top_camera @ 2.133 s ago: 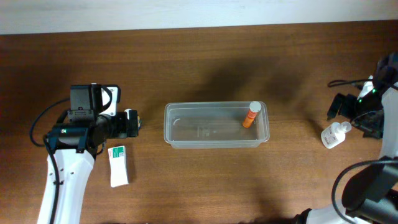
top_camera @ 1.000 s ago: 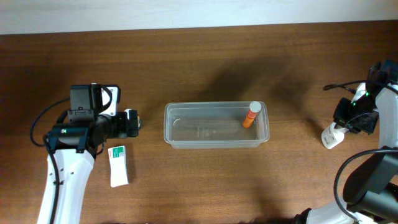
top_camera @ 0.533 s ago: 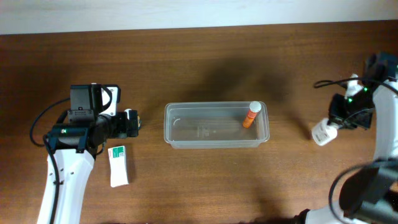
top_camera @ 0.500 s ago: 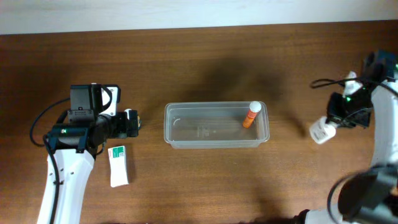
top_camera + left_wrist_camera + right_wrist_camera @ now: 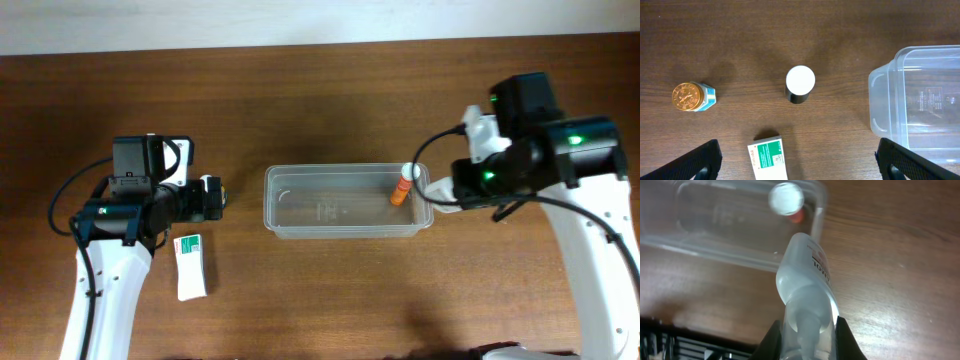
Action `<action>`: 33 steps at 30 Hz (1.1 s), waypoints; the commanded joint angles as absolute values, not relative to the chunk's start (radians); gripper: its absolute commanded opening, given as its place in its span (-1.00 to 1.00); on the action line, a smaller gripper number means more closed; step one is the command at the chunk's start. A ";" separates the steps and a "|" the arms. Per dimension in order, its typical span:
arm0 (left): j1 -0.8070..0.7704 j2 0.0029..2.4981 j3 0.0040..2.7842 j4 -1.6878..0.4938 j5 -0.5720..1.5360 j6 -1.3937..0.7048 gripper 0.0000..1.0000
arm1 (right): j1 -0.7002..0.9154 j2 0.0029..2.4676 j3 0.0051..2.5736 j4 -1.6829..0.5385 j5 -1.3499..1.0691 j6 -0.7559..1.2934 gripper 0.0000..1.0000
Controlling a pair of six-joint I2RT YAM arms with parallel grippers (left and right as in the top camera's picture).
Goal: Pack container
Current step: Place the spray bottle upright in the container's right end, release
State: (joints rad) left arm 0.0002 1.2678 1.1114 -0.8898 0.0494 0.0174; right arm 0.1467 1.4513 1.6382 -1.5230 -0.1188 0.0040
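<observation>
The container (image 5: pixel 345 227) is a clear shallow tub in the middle of the table, also seen in the left wrist view (image 5: pixel 920 115) and the right wrist view (image 5: pixel 735 230). An orange bottle with a white cap (image 5: pixel 403 185) stands in its right end (image 5: pixel 786 199). My right gripper (image 5: pixel 807 330) is shut on a white plastic bottle (image 5: pixel 807 280), which hangs just outside the tub's right end. In the overhead view the right gripper (image 5: pixel 442 192) partly covers that bottle. My left gripper (image 5: pixel 797 152) hangs open, left of the tub, holding nothing.
Under the left arm a white-and-green box (image 5: pixel 769 159) lies flat, also seen from overhead (image 5: pixel 190 265). A dark bottle with a white cap (image 5: pixel 800 84) and a small gold-lidded jar (image 5: pixel 690 96) stand near it.
My right arm has swung left from the table's far right edge to the tub's right end, carrying the white bottle. The left arm has stayed still.
</observation>
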 commanded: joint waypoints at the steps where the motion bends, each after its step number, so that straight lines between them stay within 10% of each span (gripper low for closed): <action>1: -0.004 1.268 1.133 -0.887 0.060 0.011 0.99 | 0.230 1.472 1.654 -1.515 -0.128 0.015 -0.91; 33: -0.004 1.268 1.133 -0.887 0.060 0.011 0.99 | 0.294 1.765 1.489 -1.300 -0.031 0.015 -0.68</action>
State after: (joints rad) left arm 0.0002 1.2678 1.1114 -0.8898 0.0494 0.0174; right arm 0.2897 1.7687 1.4910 -1.3071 -0.0898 0.0051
